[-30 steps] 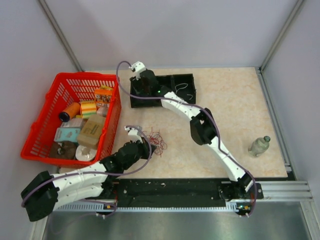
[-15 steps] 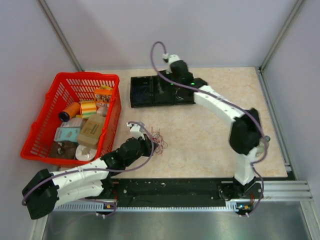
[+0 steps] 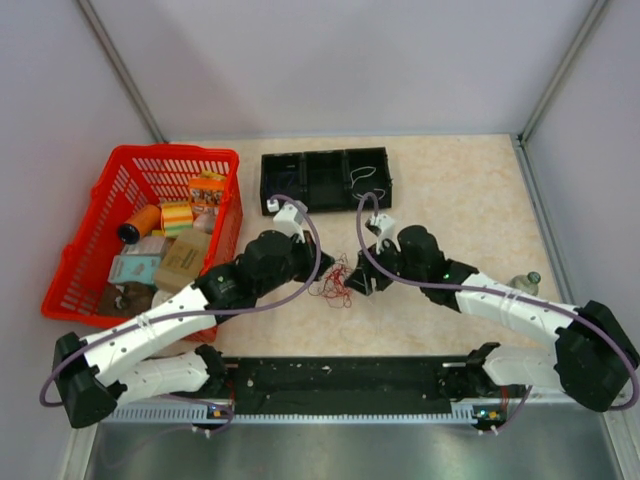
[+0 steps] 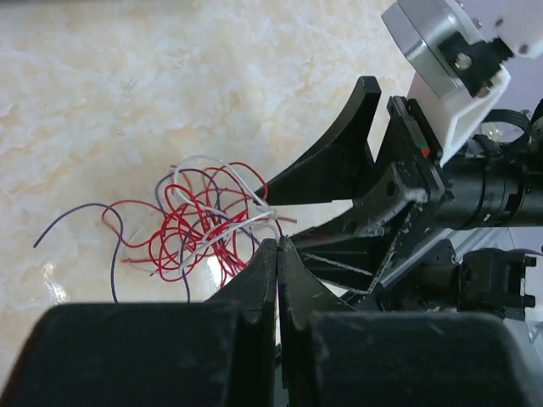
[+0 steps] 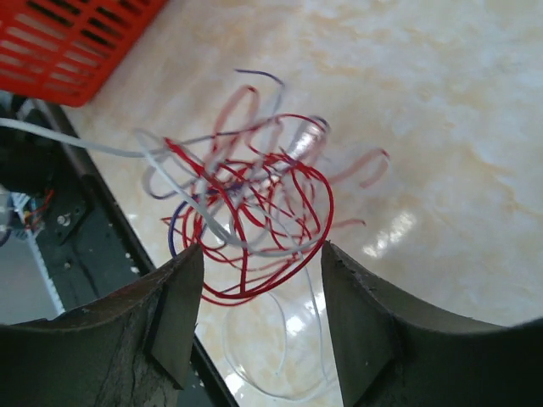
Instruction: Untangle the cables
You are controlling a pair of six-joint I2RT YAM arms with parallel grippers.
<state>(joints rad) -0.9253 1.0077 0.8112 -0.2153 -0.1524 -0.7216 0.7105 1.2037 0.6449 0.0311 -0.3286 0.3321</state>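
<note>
the right gripper (image 5: 263, 250) is hovering, fingers spread, at the tangled red, white and blue cables (image 5: 246, 199) over the table (image 5: 450, 119), beside a red basket (image 5: 68, 38).

Red basket (image 3: 175, 150), black tray (image 3: 322, 182), bottle (image 3: 520, 291).

The cables (image 3: 332, 287) are a loose tangle of hair-thin red, white and dark blue strands (red the most plentiful). It hangs from the left gripper above the beige table (image 3: 450, 190), a few loose ends trailing outward.
</note>
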